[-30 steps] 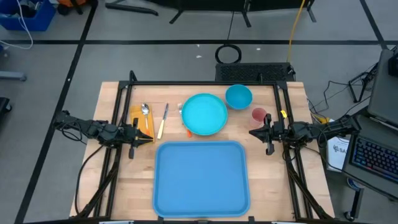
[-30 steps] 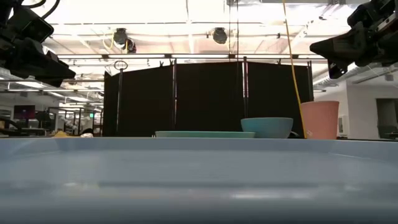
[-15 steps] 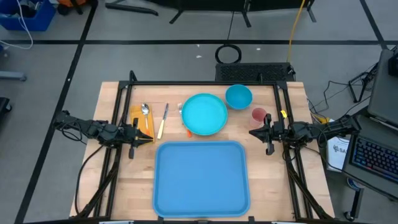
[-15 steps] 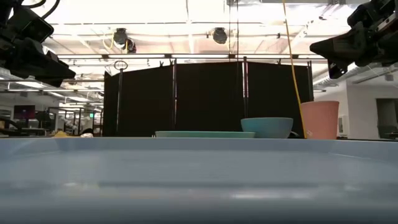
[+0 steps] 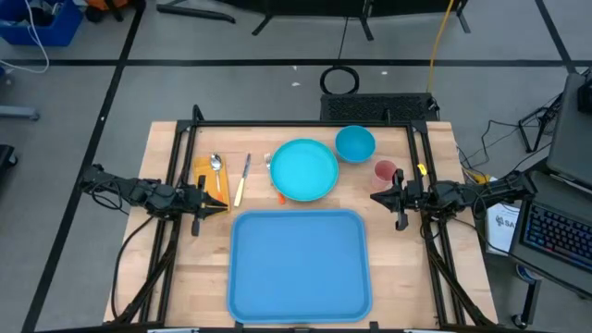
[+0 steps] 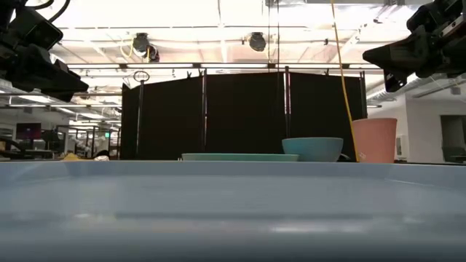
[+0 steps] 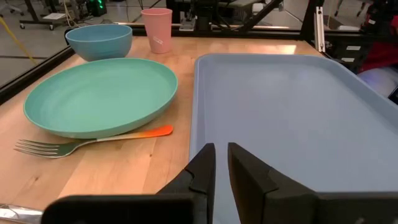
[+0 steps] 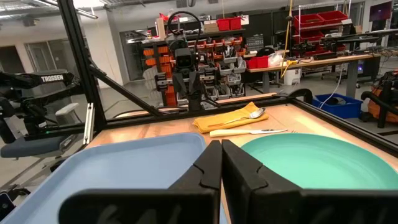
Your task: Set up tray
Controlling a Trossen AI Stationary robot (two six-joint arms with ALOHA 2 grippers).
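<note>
Plainly, the large flat light-blue plastic tray (image 5: 299,265) lay bare between both arms, its long axis running left to right. The left gripper (image 5: 215,203) hovered by its far-left corner, fingers slightly apart and holding nothing; the right gripper (image 5: 381,197), fingers together, hovered by the far-right corner, equally near.

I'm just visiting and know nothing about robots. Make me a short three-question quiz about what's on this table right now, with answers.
1. True or false: the tray already has dishes on it.
2. Which lies on the yellow napkin? A) the fork B) the spoon C) the knife
3. What stands nearest the right gripper: the pink cup or the blue bowl?

Key
1. False: the tray is bare; the plate sits on the table beyond it.
2. B: the spoon.
3. The pink cup.
</note>
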